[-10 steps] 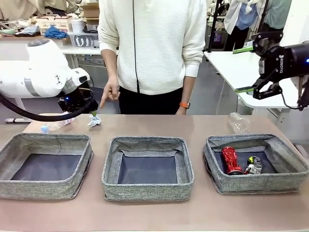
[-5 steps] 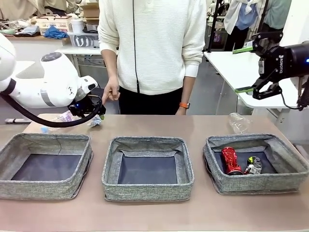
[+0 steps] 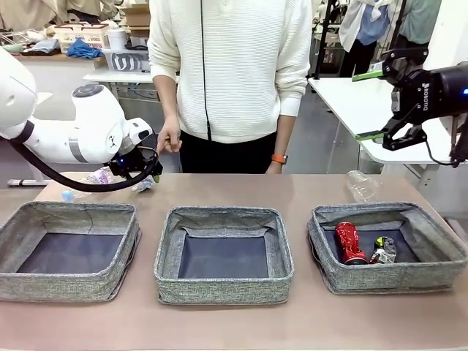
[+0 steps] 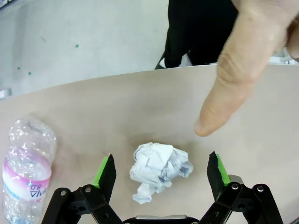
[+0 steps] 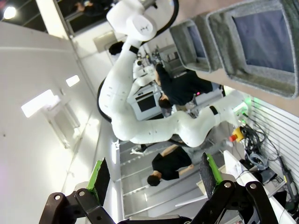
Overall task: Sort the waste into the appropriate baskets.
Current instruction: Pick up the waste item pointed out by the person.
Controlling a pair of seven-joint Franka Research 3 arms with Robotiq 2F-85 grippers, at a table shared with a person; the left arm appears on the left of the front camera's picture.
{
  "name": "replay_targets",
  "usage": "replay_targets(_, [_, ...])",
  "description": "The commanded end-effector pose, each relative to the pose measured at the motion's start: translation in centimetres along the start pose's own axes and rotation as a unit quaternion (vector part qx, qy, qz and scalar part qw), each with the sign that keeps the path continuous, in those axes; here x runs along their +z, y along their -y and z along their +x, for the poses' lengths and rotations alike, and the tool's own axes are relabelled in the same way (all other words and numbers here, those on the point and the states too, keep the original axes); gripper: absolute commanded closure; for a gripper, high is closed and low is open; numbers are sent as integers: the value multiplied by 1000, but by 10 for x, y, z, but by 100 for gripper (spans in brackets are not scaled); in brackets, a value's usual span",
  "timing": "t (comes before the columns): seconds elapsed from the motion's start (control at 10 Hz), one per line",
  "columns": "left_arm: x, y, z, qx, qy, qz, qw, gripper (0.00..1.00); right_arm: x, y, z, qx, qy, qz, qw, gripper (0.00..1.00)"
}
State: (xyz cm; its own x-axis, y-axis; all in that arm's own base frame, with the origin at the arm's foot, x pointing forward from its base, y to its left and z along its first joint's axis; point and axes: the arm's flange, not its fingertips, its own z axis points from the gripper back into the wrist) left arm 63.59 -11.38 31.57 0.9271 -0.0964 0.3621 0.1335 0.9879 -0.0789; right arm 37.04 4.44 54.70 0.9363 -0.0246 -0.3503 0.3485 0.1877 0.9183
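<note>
**Paper wad lies between the spread left fingers**

Front view: three soft, grey woven baskets (image 3: 223,213) stand in a row on the tan bench (image 3: 234,322). The right basket holds a dented red can (image 3: 349,243) and a silver-black can (image 3: 383,250) side by side on its dark floor. A crumpled clear bottle (image 3: 362,184) lies behind that basket. A second bottle (image 3: 86,183) lies behind the left basket, near the white paper wad (image 3: 143,183). The left fingers (image 3: 150,174) hang at the wad, beside a person's hand (image 3: 168,141) that points down. The right fingers (image 3: 368,74) are held high off the bench's right end, spread apart.

Left wrist view: the creased wad rests on the bench between the green-padded fingers, which stand wide apart and touch nothing. The person's fingertip is just beyond it. The ribbed bottle, with a pink label, lies apart at the picture's left.

Right wrist view: the right fingers are apart with nothing between them. Two baskets' woven rims show tilted in the top corner.
</note>
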Motion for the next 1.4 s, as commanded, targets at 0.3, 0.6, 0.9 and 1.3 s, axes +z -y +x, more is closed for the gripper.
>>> replay_targets(0.3, [-5,0,10,13,-8,19,1000,0,0,-3,-1,-7,2,-5,1000,0])
replay_targets(0.6, [-4,0,9,13,-8,24,1000,58,0,-3,-1,-7,2,-5,1000,0])
replay_targets(0.9, [-4,-1,9,17,-10,18,1000,100,0,-3,-1,-7,2,-5,1000,0])
replay_targets(1.3, [-5,-2,6,14,-19,21,1000,100,0,-3,-1,-7,2,-5,1000,0])
